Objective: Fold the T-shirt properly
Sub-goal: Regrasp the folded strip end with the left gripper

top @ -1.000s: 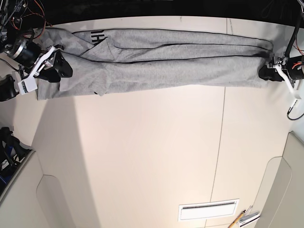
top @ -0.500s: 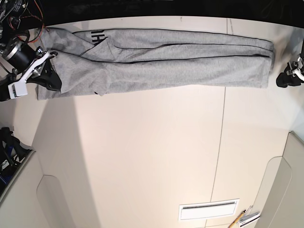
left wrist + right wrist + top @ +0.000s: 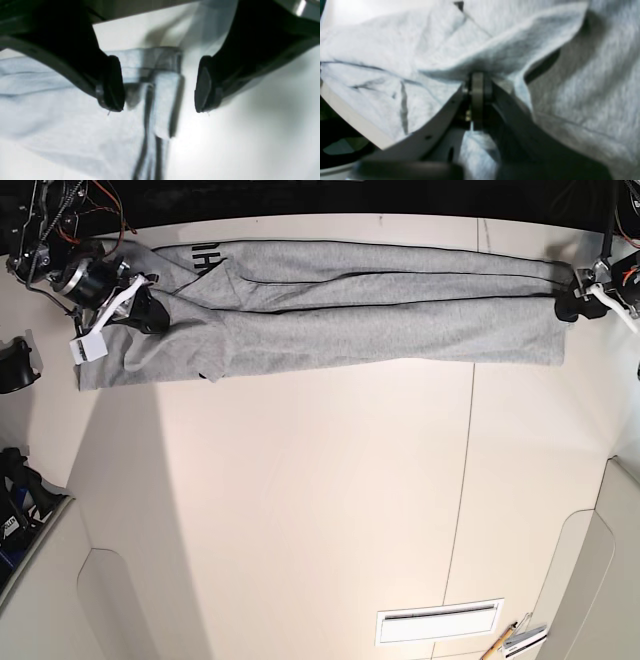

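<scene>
A pale, glossy tabletop spreads out on the near side of my right gripper and my left gripper. From below my right one, a soft shadow runs nearward. Inward of my left one, a thin seam crosses the surface; nearer me lies a white rectangular frame. Beyond both, a dark band borders the tabletop's far edge.

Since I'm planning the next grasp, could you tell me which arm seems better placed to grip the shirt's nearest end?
Probably the left: its gripper is open, with the folded T-shirt's end between its fingers. The right gripper looks shut over rumpled cloth, its grip unclear.
</scene>
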`<action>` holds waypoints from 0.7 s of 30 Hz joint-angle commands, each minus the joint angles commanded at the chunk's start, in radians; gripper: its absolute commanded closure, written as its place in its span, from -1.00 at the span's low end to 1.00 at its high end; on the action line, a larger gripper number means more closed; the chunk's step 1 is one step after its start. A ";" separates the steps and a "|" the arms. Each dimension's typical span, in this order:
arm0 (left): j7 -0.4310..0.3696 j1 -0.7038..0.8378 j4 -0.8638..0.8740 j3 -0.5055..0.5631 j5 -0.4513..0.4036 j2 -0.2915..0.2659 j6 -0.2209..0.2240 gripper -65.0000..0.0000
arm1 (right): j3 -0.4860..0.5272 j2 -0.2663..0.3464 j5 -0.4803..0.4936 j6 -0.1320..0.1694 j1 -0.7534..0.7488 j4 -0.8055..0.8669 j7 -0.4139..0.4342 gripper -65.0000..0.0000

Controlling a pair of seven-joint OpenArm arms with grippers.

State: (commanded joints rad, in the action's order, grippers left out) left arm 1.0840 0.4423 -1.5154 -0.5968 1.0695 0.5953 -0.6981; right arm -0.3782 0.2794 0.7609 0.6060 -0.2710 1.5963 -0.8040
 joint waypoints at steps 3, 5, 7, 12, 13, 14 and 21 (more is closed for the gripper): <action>-0.019 0.001 0.000 0.000 -0.006 -0.011 0.000 -0.45 | 0.000 0.000 0.006 0.000 0.031 0.000 -0.002 1.00; -0.042 0.001 0.000 0.000 -0.021 -0.023 0.000 -0.45 | 0.000 0.000 0.007 0.000 0.040 0.000 -0.004 1.00; -0.049 0.001 0.003 0.001 -0.058 -0.035 0.000 -0.45 | 0.000 0.000 0.011 0.000 0.040 0.000 -0.006 1.00; -0.080 0.001 0.048 0.002 -0.058 -0.035 0.000 -0.45 | 0.000 0.000 0.010 0.000 0.040 0.000 -0.008 1.00; -0.085 0.001 0.052 0.003 -0.058 -0.036 0.000 -0.45 | 0.000 0.000 0.011 -0.001 0.040 0.000 -0.008 1.00; -0.086 0.001 0.056 0.007 -0.058 -0.035 0.000 -0.45 | 0.000 0.000 0.018 0.000 0.041 0.000 -0.008 1.00; -0.093 -0.008 0.056 0.091 -0.062 -0.035 0.000 -0.45 | 0.000 0.000 0.056 0.000 0.040 0.000 -0.032 1.00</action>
State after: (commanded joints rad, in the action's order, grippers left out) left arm 0.9909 0.4347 -1.4590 -0.5060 1.0073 0.5598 -0.6981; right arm -0.3782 0.2794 0.8169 0.6056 -0.2306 1.5963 -0.8356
